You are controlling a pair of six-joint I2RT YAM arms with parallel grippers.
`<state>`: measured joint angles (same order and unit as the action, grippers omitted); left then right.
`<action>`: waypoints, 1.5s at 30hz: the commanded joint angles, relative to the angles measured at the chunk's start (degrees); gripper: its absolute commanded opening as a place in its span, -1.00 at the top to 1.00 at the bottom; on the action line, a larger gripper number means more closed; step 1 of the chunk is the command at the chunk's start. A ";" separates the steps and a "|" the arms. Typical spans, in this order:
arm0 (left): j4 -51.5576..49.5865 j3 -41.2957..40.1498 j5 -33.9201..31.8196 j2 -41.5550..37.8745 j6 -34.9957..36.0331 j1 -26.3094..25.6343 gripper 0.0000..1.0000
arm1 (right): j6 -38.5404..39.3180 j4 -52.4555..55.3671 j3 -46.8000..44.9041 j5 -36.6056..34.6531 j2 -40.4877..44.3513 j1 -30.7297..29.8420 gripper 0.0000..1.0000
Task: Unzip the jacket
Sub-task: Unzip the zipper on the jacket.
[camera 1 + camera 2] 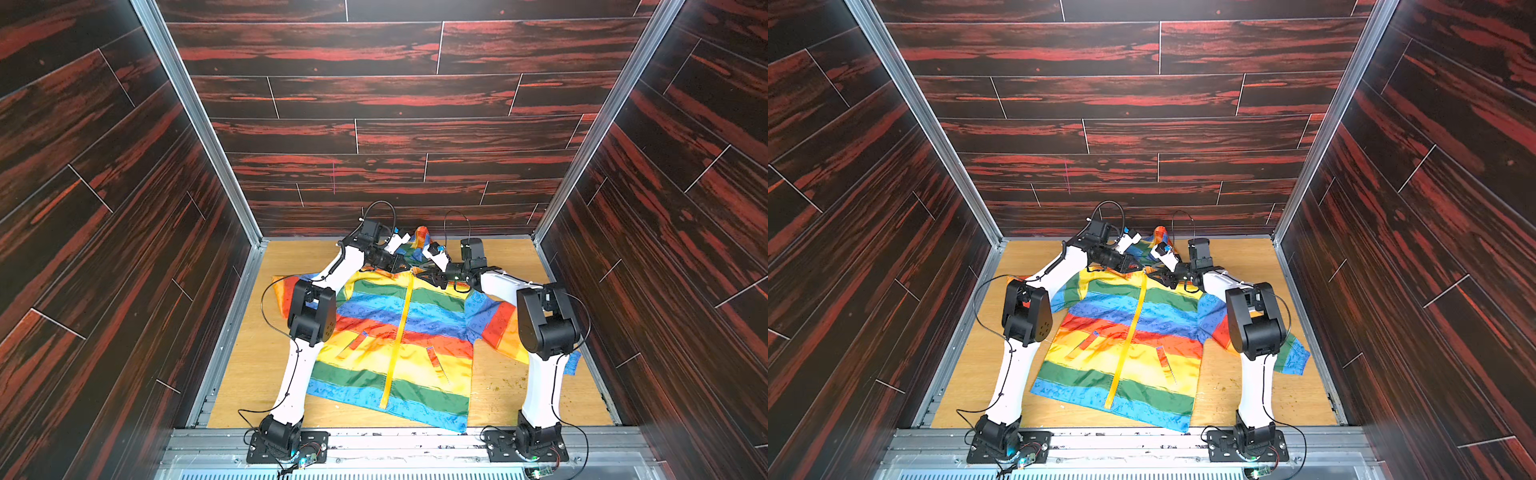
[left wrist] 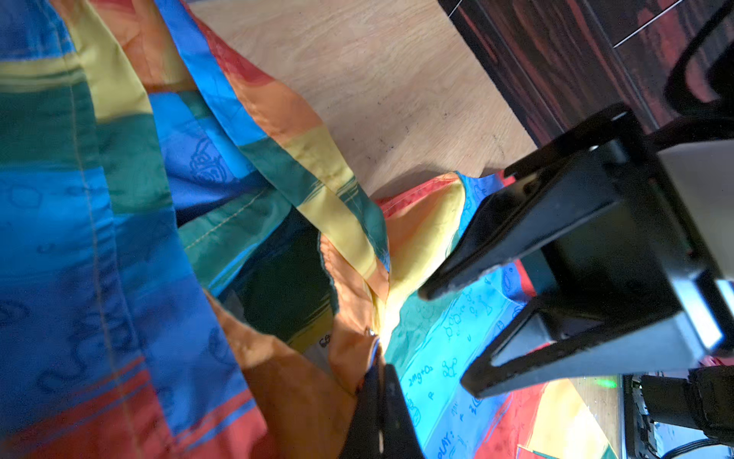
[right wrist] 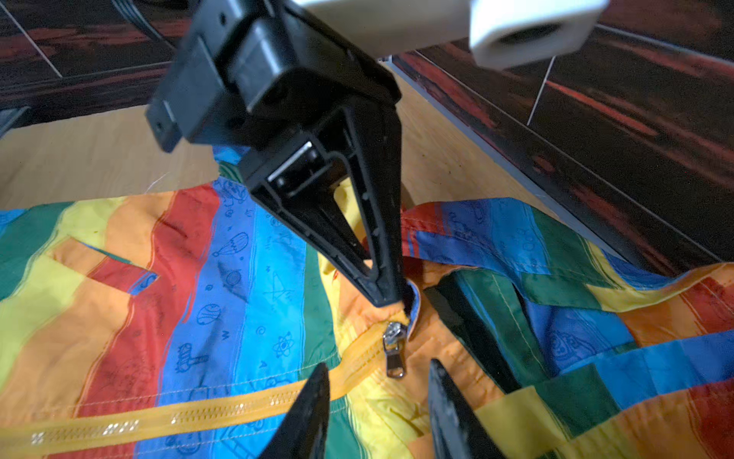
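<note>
Jacket (image 1: pixel 365 299) lies front-up on your wooden worktop (image 1: pixel 245 374), hem toward the arm bases and hood (image 1: pixel 420 236) bunched at the far end. In both top views the yellow zipper (image 1: pixel 400 332) is closed along all of its visible length.

Your left end effector (image 3: pixel 397 296) is pressed together, pinching the collar edge (image 3: pixel 413 302) just past the top of the zipper.

Your right end effector (image 3: pixel 379 401) is spread. The metal zipper pull (image 3: pixel 394 351) lies between its fingertips, and the right wrist view shows it clear of both. The two end effectors sit close together at the neckline.
</note>
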<state>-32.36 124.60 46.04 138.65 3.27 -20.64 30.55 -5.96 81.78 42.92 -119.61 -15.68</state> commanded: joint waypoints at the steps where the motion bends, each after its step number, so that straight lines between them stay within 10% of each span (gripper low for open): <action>1: 1.48 -1.33 2.01 -5.81 0.42 -0.10 1.00 | 5.03 7.17 2.71 3.02 -3.38 0.13 0.19; 45: 4.17 -4.02 2.76 -9.55 0.07 -0.10 1.00 | 9.01 16.81 12.44 2.82 -8.74 -0.66 0.40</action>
<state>-29.04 120.84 47.59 133.69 3.42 -20.64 38.74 8.82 92.64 44.62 -125.51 -15.77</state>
